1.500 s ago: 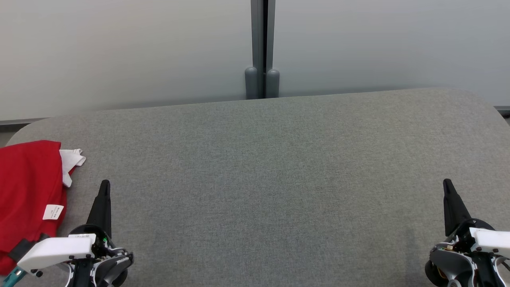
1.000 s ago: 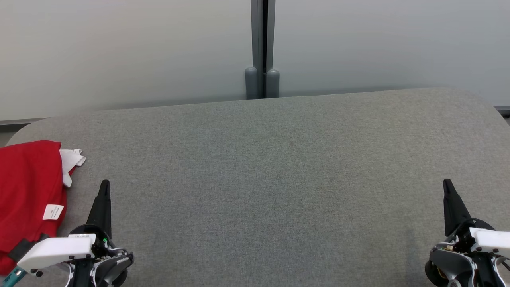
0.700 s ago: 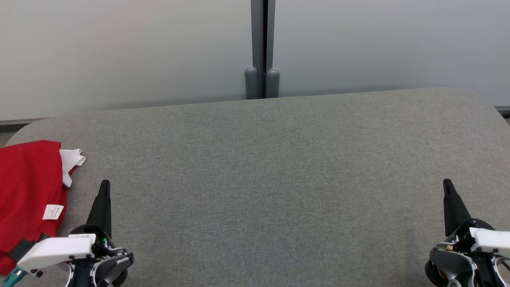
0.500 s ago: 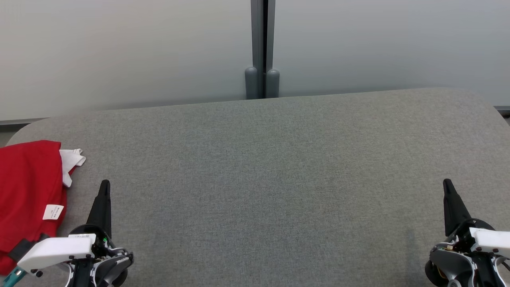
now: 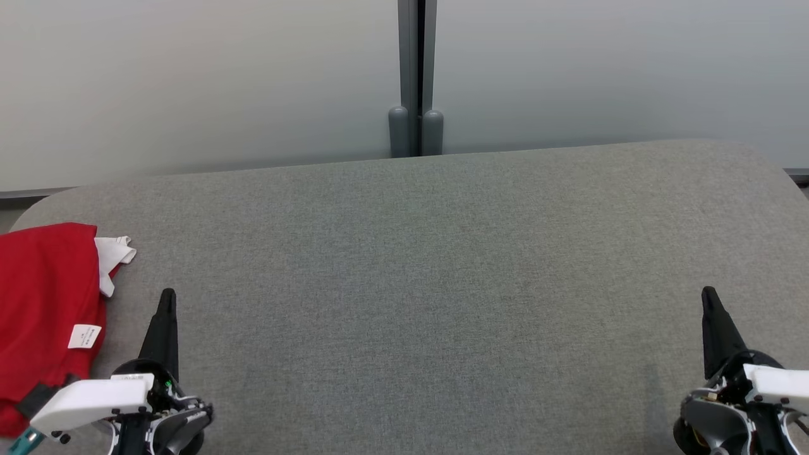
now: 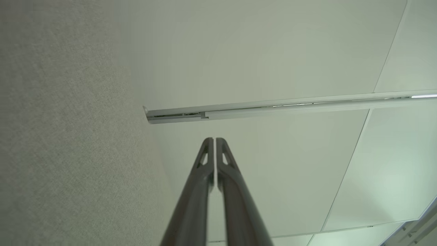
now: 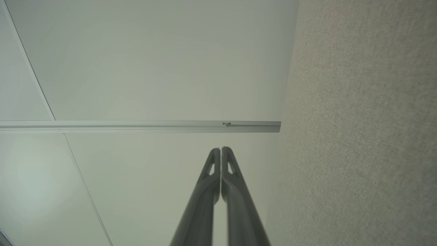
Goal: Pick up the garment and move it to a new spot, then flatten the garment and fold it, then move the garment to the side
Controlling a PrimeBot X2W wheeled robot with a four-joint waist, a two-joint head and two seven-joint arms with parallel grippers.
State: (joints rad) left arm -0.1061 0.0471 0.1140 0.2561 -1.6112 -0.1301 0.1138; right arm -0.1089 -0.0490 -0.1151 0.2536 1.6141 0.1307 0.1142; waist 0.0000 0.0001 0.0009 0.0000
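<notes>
A red garment with a white collar edge and a small white label lies bunched at the far left of the grey table, partly cut off by the view's left edge. Just right of it, my left gripper points up the view with its fingers together and nothing between them. In the left wrist view the left gripper is shut, its two fingertips side by side. At the lower right, far from the garment, my right gripper is shut too. The right wrist view has the right gripper closed and empty.
A pale partition wall with a dark grey post stands behind the table's far edge. The table's corners are rounded. Both wrist views look along the fingers at the pale wall panels and the felt surface.
Both grippers have slipped very slightly down the head view. The garment has not moved.
</notes>
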